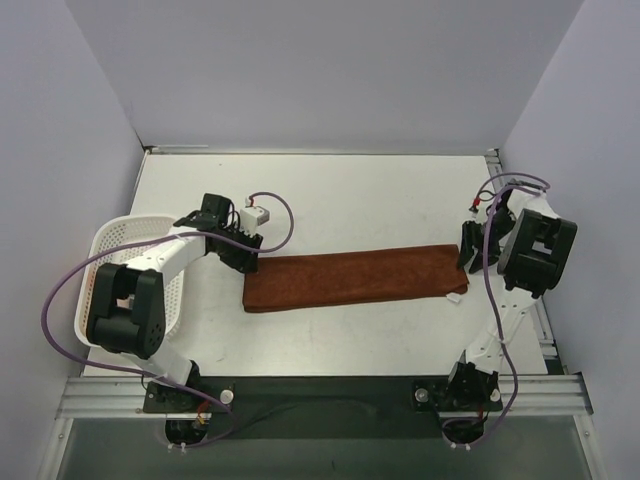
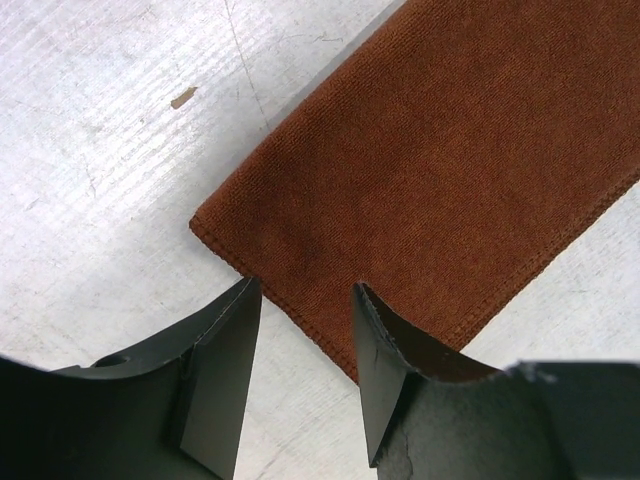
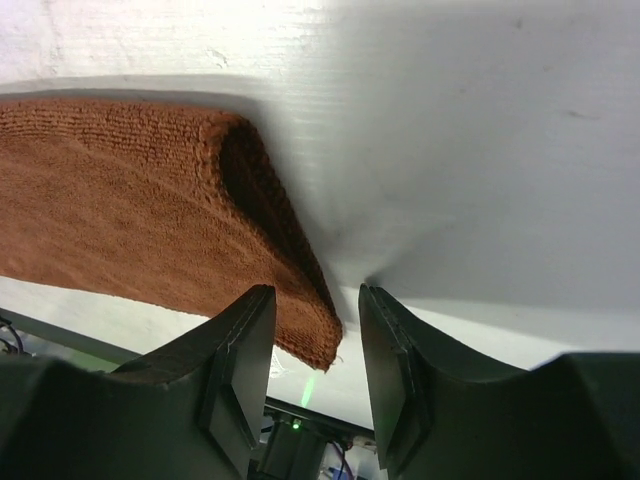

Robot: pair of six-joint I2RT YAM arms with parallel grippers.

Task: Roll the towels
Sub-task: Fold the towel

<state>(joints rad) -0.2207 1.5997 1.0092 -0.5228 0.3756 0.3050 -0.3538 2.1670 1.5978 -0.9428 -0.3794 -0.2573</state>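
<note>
The rust-brown towel (image 1: 355, 279) lies as a long folded strip across the middle of the table, with a small white tag (image 1: 455, 298) at its right end. My left gripper (image 1: 247, 264) is open at the towel's left end. In the left wrist view the towel (image 2: 430, 170) has its near corner just ahead of the open left gripper (image 2: 305, 292). My right gripper (image 1: 467, 256) is open at the right end. In the right wrist view the towel (image 3: 120, 200) has its end curled, and its corner hangs between the open jaws of the right gripper (image 3: 315, 296), untouched. The peach-orange and slate-blue towels are out of view.
A white lattice basket (image 1: 112, 240) stands at the table's left edge, partly under the left arm. Walls close in the table on the left, back and right. A small brown speck (image 2: 183, 97) lies on the white table top.
</note>
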